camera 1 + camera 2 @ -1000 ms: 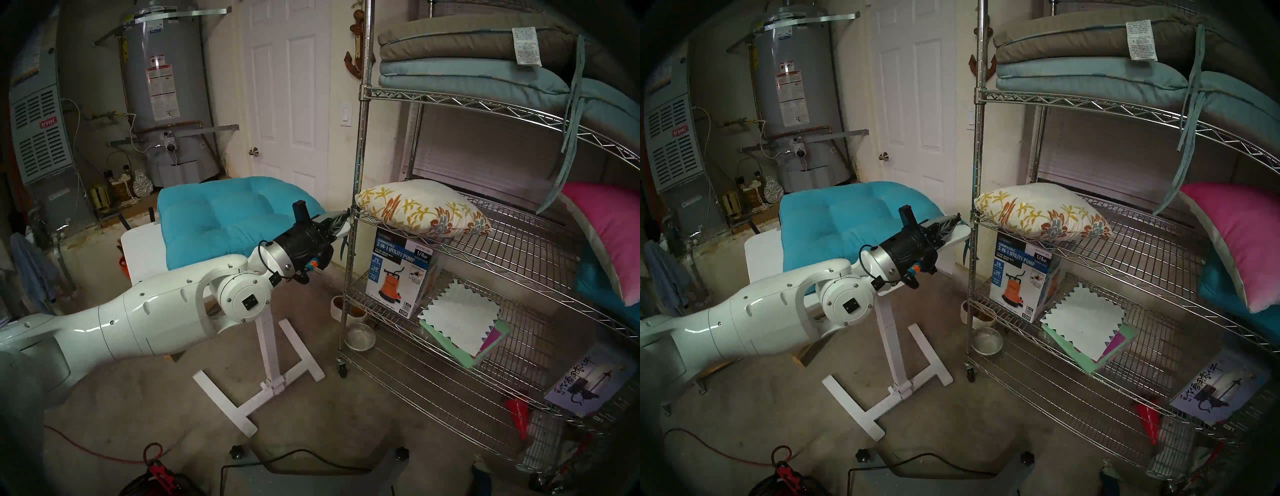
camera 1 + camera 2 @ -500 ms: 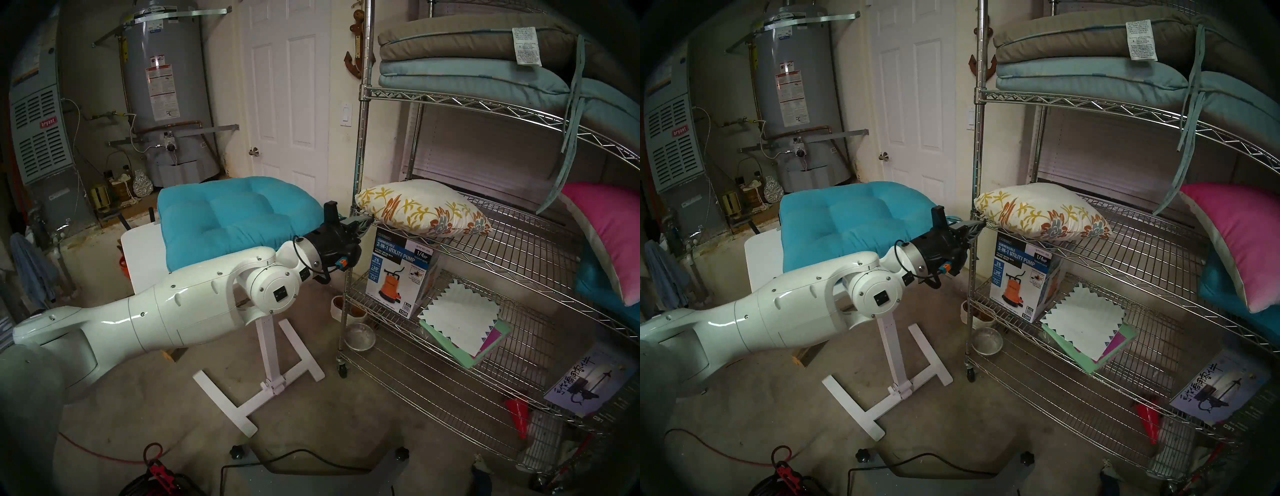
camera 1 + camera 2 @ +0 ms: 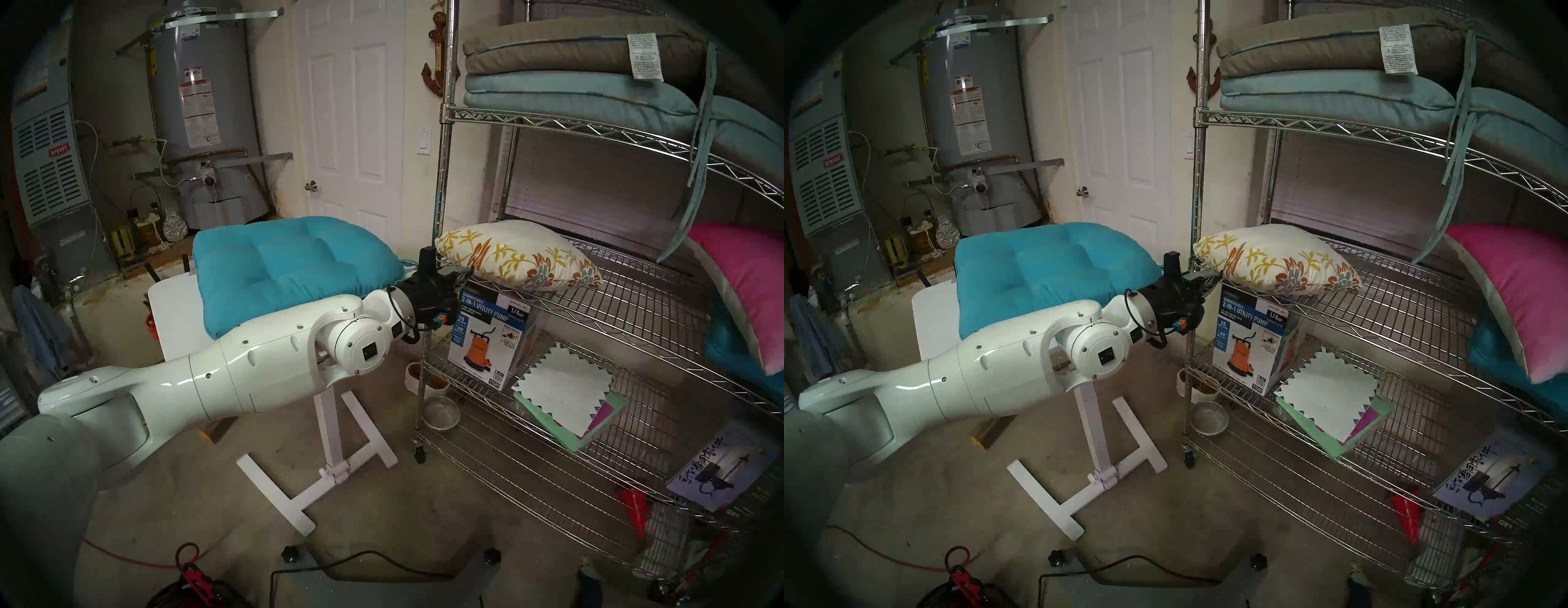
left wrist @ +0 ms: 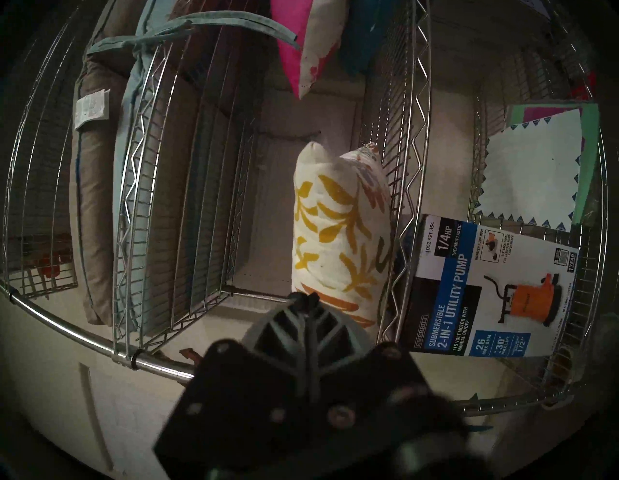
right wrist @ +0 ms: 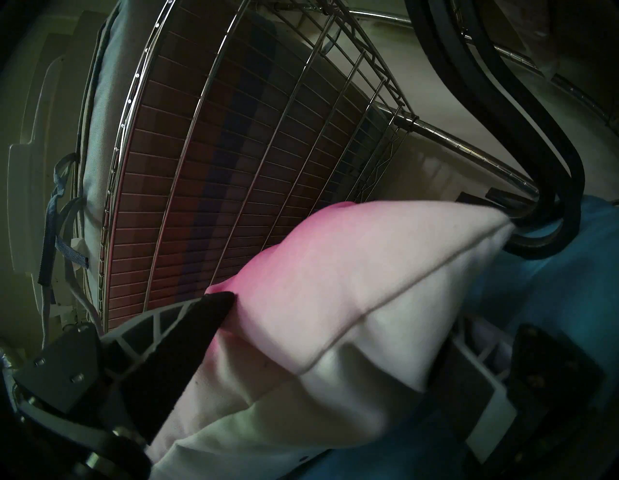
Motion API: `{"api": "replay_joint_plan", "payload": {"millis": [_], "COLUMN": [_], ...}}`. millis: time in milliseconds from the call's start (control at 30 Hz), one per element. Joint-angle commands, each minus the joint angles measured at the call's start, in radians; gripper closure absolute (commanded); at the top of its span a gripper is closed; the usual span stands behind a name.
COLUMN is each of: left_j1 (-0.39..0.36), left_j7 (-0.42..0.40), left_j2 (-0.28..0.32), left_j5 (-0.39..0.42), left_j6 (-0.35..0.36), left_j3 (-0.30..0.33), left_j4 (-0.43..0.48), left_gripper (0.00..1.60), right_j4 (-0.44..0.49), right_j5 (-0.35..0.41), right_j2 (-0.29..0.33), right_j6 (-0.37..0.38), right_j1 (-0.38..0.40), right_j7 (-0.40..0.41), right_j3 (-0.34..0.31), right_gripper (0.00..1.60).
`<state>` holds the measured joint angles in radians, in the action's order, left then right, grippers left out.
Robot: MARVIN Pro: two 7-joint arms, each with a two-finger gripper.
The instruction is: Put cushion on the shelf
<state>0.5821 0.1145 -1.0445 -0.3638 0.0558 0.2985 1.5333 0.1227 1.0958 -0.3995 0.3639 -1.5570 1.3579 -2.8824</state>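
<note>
The cushion (image 3: 515,254) lies flat on the middle tier of the shelf (image 3: 636,305), at its left end, one corner reaching to the left front post. The left gripper (image 4: 306,298) has its fingers pressed together, holding nothing, tips just beside that near-left corner, level with the tier.

Risks, as judged:
- A push with the closed tips could slide the cushion along the slick wire toward the far edge or tilt it off the front rail.
- The wrist sits close to the post; a small drift right could strike it and roll the rack on its casters.

The right gripper (image 5: 318,335) stands with fingers wide apart around the pink pillow (image 5: 351,285); whether it is gripping cannot be told.
</note>
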Motion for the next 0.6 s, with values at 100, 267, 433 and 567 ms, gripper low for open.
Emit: {"api": "replay_joint_plan", "payload": {"millis": [100, 267, 433, 567], "left_j1": [-0.051, -0.060, -0.070, -0.078], "left_j7": [0.004, 0.006, 0.008, 0.010], "left_j2": [-0.118, -0.164, -0.208, -0.235], "left_j5": [-0.026, -0.038, -0.050, -0.063], "left_j6": [-0.008, -0.012, -0.021, -0.032], "left_j3": [0.002, -0.005, -0.011, -0.016], "left_j4": [-0.084, -0.115, -0.148, -0.179], "left_gripper": [1.60, 1.60, 1.60, 1.60], "right_j4": [-0.011, -0.011, -0.011, -0.011], "right_j5": [0.000, 0.000, 0.000, 0.000], "right_j2": [-0.022, -0.022, -0.022, -0.022], "right_j6": [0.004, 0.004, 0.004, 0.004], "right_j1": [-0.008, -0.008, -0.008, -0.008], "right_j7": [-0.002, -0.002, -0.002, -0.002], "right_j3": [0.003, 0.003, 0.003, 0.003], "right_gripper": [0.00, 0.00, 0.00, 0.00]}}
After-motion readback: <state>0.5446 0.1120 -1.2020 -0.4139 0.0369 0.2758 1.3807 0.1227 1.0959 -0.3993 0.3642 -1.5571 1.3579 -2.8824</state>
